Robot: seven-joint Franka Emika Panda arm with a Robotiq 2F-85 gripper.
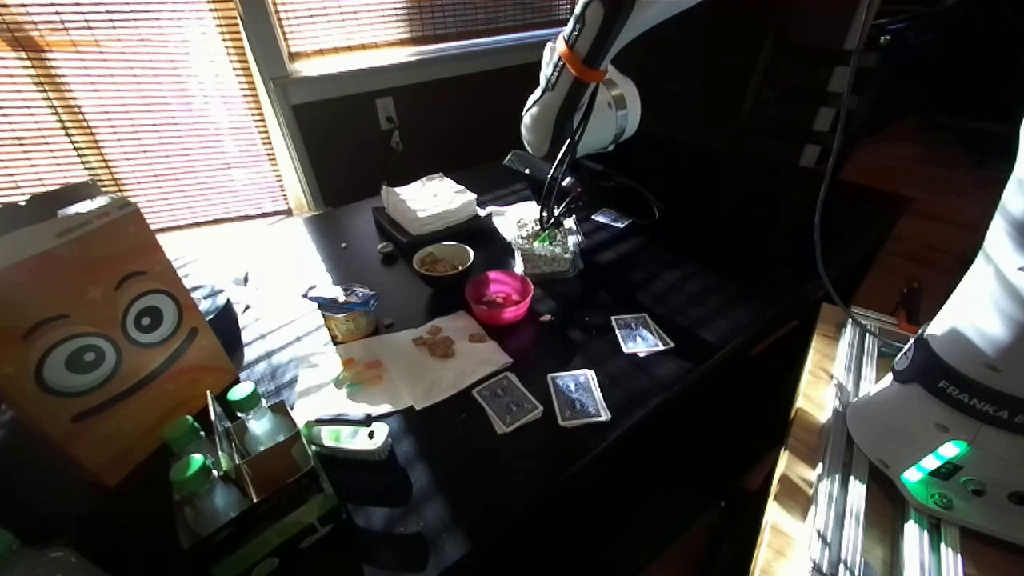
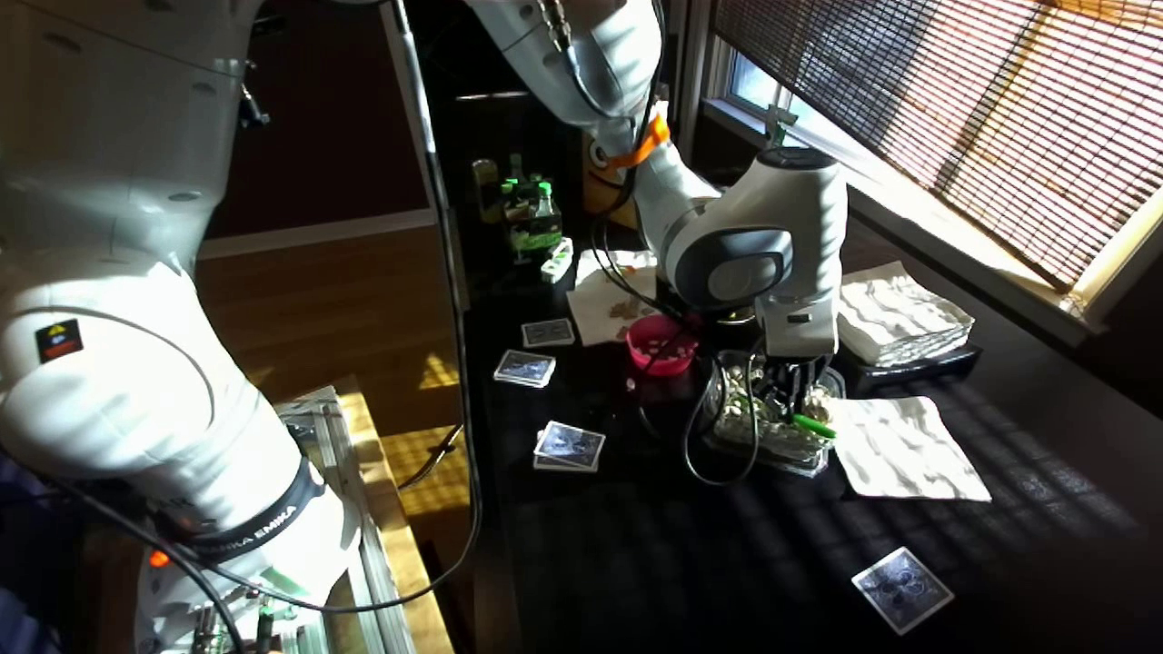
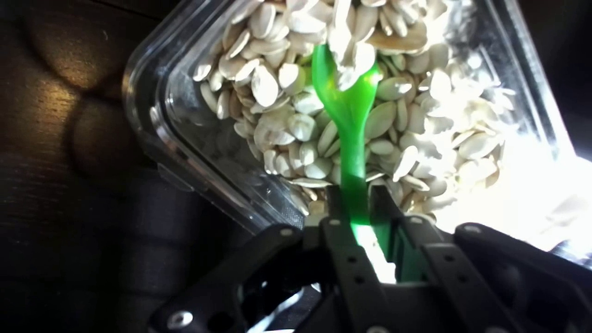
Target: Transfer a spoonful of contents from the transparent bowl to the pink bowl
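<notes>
Gripper [image 3: 358,203] pinched on green spoon [image 3: 352,143], spoon head in the seeds [image 3: 300,127] of the transparent bowl [image 3: 199,162]

Left to right in an exterior view: orange box [image 1: 112,320] with cartoon face, then green-capped bottles [image 1: 204,500] in a cardboard carrier [image 1: 276,468]. Tub [image 1: 350,326], blue on top; nearer the camera a white-and-green brush [image 1: 348,438], just beside the carrier. White paper sheet [image 1: 460,376] next, coloured pieces [image 1: 364,372] on its left part, tan squares [image 1: 440,346] on its right. Behind, napkin stack [image 1: 432,204] on a black tray [image 1: 392,229]; dark-sided bowl [image 1: 442,280], pale inside, brown pieces [image 1: 436,262] in it

Pink bowl [image 1: 500,316] right of that, upright on the black table [image 2: 654,554], some pale pieces [image 1: 498,299] inside, another on the table just beside it. Transparent bowl just right of it and farther back, touching or not can't tell; squared corners, whitish seeds filling much of it. Arm [image 1: 588,80] hangs over this bowl, gripper fingers narrow, spoon handle held between both pads. Wrist view: seeds lie across the spoon head and hide part of it, glare washes out part of the bowl. Loose napkin [image 2: 909,450] just beside the transparent bowl, single card [image 2: 904,590] lying beyond. Three card stacks [image 1: 578,397] nearer the camera, backs up. Robot base [image 1: 928,400] at far right, well apart from the bowls, green light [image 1: 934,462] on it
</notes>
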